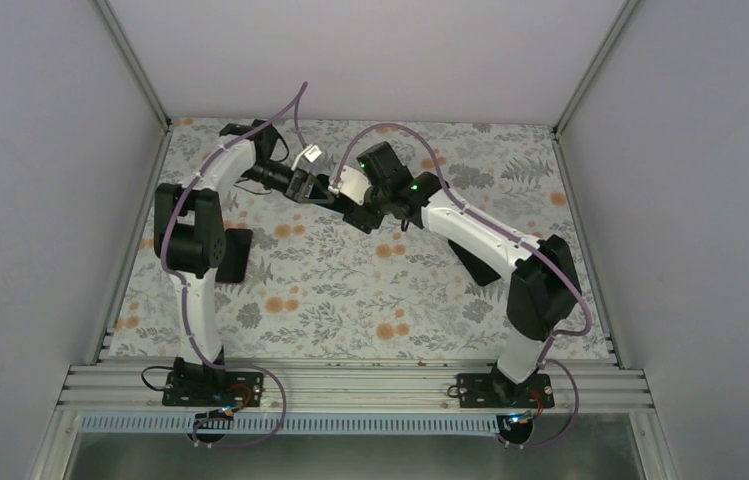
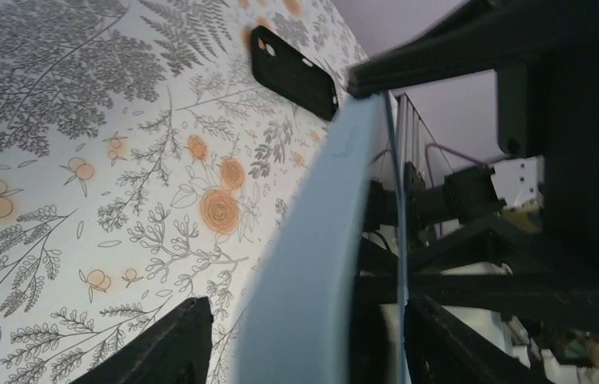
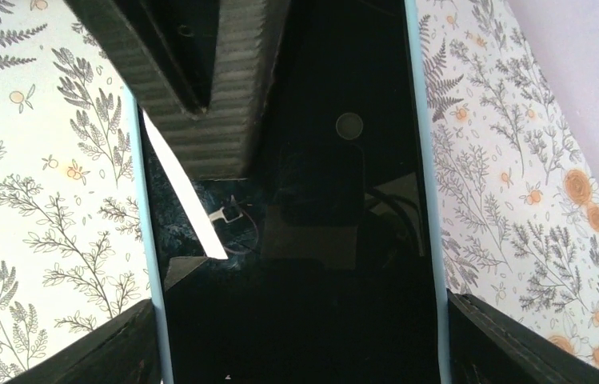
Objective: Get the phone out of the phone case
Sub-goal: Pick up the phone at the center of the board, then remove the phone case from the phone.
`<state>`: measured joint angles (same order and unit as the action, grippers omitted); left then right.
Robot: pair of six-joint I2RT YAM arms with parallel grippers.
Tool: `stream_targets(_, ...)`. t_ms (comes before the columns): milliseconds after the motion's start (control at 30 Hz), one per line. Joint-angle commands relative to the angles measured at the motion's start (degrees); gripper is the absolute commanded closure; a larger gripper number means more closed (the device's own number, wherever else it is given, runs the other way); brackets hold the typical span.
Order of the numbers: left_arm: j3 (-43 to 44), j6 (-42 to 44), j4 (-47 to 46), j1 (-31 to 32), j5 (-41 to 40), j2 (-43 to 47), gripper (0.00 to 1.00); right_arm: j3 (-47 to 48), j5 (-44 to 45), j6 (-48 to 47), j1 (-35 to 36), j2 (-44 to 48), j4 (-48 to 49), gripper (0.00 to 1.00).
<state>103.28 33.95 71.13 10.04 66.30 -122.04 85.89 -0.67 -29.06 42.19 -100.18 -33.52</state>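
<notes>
Raised clear of the floral desk (image 1: pixel 350 300), over its far middle: a light-blue phone case (image 2: pixel 312 240) with the black-screened phone (image 3: pixel 344 208) seated inside. Gripped along both long edges of that case by the right fingers (image 3: pixel 504 344), pressed closed against the blue rim. Straddled front and back by the left fingers (image 2: pixel 176 344), one ribbed pad lying on the screen; clamped tight or not, hard to tell. Flat on the desk, well apart from that case, a black phone case (image 2: pixel 292 72).
</notes>
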Motion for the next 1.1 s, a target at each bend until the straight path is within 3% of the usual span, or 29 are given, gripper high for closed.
stream_targets(0,2.2,2.9,3.7,-0.1,4.3,-0.5,0.46,2.0,1.3,0.1,-0.3,-1.0,4.0,0.53)
stream_targets(167,3.3,6.0,6.3,0.1,6.3,-0.1,0.75,1.6,1.8,0.2,-0.5,-1.7,4.8,0.53)
stream_targets(267,3.8,6.5,6.6,0.5,6.7,-0.2,0.95,1.5,1.5,0.1,-0.8,-1.5,4.3,0.48)
stream_targets(300,4.2,6.8,6.6,0.7,6.2,-0.2,0.97,1.5,1.0,0.1,-1.1,-1.1,3.9,0.45)
stream_targets(467,7.2,9.9,6.6,1.4,1.4,1.1,0.98,-0.6,-4.6,-0.4,-4.5,4.0,0.4,0.17)
stream_targets(567,9.0,14.6,6.6,3.2,-6.6,3.9,0.98,-3.0,-11.5,-1.7,-9.0,10.5,-2.0,0.11)
stream_targets(800,-3.0,19.4,-10.4,13.7,-20.2,22.0,0.98,-7.2,-36.7,-9.9,-21.6,17.2,-8.3,0.11)
stream_targets(933,-12.8,20.0,-21.6,16.9,-23.3,30.2,0.98,-6.4,-43.4,-12.7,-25.5,16.1,-12.3,0.15)
stream_targets(1067,-13.6,20.8,-22.6,17.7,-24.6,31.1,0.98,-5.2,-48.0,-16.4,-28.6,15.0,-16.5,0.23)
